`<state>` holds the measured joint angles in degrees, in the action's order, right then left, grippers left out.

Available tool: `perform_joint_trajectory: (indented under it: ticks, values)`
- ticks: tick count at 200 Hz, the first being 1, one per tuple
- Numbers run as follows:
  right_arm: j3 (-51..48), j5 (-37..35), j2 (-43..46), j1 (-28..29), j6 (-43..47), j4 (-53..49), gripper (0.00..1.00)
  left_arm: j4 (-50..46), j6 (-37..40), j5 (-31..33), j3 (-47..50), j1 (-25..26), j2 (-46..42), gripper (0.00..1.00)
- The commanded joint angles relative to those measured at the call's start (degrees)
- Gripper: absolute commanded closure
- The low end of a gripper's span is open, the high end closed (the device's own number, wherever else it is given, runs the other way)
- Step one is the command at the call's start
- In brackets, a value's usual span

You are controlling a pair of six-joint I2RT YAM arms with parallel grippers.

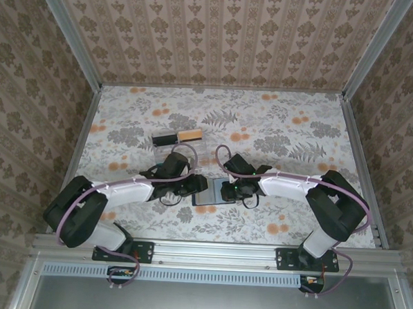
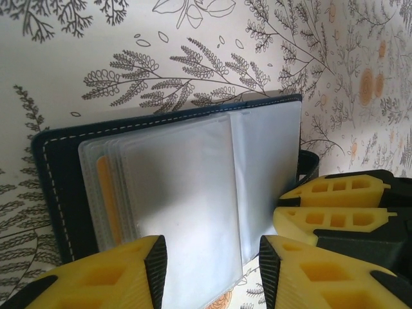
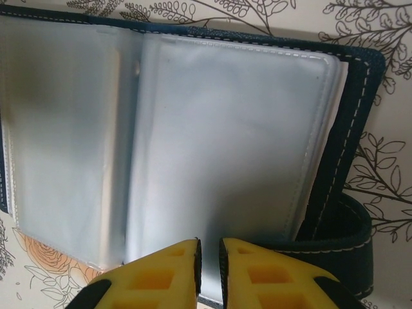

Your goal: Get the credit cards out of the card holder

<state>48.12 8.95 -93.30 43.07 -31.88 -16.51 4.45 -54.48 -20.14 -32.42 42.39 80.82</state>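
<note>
Yellow left fingers spread, right fingers over card holder

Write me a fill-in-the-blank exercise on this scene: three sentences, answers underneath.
1. The card holder lies ___ on the table, inside facing up.
2. In the left wrist view, an ___ card shows through a clear sleeve.
3. The left hand stands open, while the right hand is nearly ___ over the holder.
Answers: open; orange; shut.
</note>
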Motion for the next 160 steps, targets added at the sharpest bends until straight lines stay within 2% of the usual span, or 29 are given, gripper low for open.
perform_joint_trajectory:
  ticks: [1,43,125,160]
  values:
    - [-1.0,-1.5,0.4,0.5,-1.0,0.1,0.81,-2.3,0.0,1.1,-1.7,0.8,0.6,0.56]
    - [-1.3,-1.6,0.5,0.5,-1.1,0.4,0.80,-5.9,0.6,2.8,-2.6,1.4,1.2,0.57]
    - [-1.0,-1.3,0.0,0.7,-1.3,0.7,0.80,-5.1,1.1,1.0,-4.8,2.0,5.8,0.56]
    - [-0.9,-1.1,-0.4,0.9,-1.5,0.9,0.80,-3.2,1.5,-1.0,-5.3,2.0,7.2,0.53]
